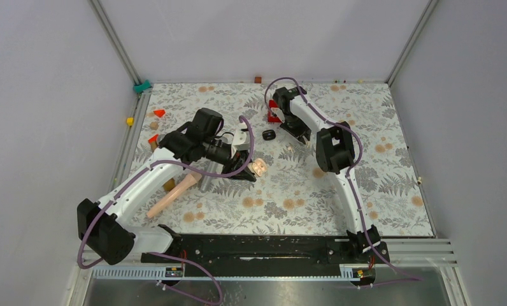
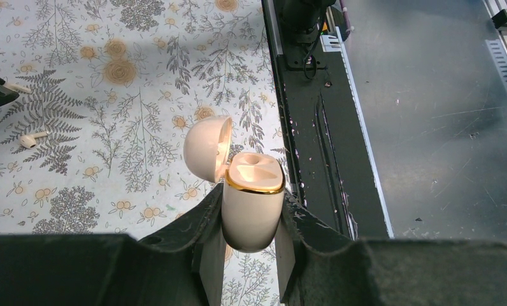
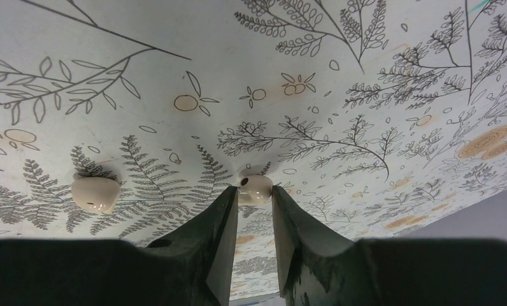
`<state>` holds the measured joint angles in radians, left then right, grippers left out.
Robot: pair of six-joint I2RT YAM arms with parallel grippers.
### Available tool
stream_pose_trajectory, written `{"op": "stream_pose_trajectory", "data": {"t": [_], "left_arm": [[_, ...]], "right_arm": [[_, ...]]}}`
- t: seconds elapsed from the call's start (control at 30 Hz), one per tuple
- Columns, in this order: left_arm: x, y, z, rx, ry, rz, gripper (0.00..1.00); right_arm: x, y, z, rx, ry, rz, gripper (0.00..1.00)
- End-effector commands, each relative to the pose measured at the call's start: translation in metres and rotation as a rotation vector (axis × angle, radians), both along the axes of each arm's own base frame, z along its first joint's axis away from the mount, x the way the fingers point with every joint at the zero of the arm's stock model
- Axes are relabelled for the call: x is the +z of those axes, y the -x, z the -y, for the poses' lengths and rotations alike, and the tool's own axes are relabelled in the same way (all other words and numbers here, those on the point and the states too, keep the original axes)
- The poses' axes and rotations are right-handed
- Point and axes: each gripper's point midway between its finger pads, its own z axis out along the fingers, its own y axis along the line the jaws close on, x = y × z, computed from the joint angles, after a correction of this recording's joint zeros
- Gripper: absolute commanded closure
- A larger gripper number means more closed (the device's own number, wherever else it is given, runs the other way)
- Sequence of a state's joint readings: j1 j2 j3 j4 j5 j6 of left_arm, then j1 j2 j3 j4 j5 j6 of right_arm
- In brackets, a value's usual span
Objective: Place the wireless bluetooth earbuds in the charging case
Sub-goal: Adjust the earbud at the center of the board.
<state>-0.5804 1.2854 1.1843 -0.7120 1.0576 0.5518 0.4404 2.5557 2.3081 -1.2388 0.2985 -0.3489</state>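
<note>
The charging case [image 2: 253,197] here is cream with a gold rim, not black. Its lid is hinged open and both sockets show empty. My left gripper [image 2: 251,213] is shut on the case's body and holds it above the floral mat, as the top view also shows [image 1: 258,167]. The earbuds are cream too. One earbud [image 3: 256,189] lies on the mat between my right gripper's [image 3: 255,191] fingertips, which have not closed on it yet. The other earbud [image 3: 95,193] lies on the mat to its left. One earbud [image 2: 29,139] also shows in the left wrist view.
A small black oval object [image 1: 269,135] lies on the mat beside the right gripper [image 1: 295,137]. A red box [image 1: 274,116] stands behind it. Red wedges [image 1: 158,113], a yellow block [image 1: 130,121] and a pink rod [image 1: 174,194] sit at the left. A black rail [image 1: 257,248] lines the near edge.
</note>
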Motion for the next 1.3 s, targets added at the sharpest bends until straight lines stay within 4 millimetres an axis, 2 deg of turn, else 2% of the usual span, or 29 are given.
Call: {"op": "stream_pose_trajectory", "data": {"t": [0.0, 0.2, 0.3, 0.43, 0.6, 0.73, 0.9, 1.1, 1.27], "left_arm": [[0.011, -0.001, 0.000, -0.010, 0.040, 0.067, 1.00], [0.013, 0.000, -0.001, -0.011, 0.043, 0.070, 1.00], [0.013, 0.000, -0.001, -0.009, 0.044, 0.073, 1.00], [0.013, 0.001, -0.001, -0.009, 0.043, 0.074, 1.00], [0.012, 0.000, -0.002, -0.010, 0.043, 0.074, 1.00], [0.012, 0.000, -0.001, -0.010, 0.043, 0.074, 1.00], [0.013, 0.001, -0.002, -0.009, 0.045, 0.076, 1.00], [0.013, 0.001, -0.002, -0.010, 0.045, 0.076, 1.00], [0.013, 0.001, -0.002, -0.009, 0.045, 0.073, 1.00]], "right_arm": [[0.010, 0.004, -0.003, -0.003, 0.021, 0.004, 0.66], [0.011, 0.009, -0.002, -0.002, 0.025, -0.010, 0.65], [0.010, 0.011, -0.005, 0.009, 0.021, -0.022, 0.69], [0.009, 0.018, -0.009, 0.022, 0.003, -0.052, 0.70], [0.011, 0.022, -0.004, 0.044, 0.014, -0.046, 0.71], [0.017, 0.026, -0.009, 0.086, -0.032, -0.039, 0.71], [0.025, 0.040, -0.022, 0.173, -0.113, -0.037, 0.70], [0.027, 0.070, -0.028, 0.281, -0.202, -0.065, 0.70], [0.036, 0.074, -0.023, 0.296, -0.211, -0.004, 0.70]]}}
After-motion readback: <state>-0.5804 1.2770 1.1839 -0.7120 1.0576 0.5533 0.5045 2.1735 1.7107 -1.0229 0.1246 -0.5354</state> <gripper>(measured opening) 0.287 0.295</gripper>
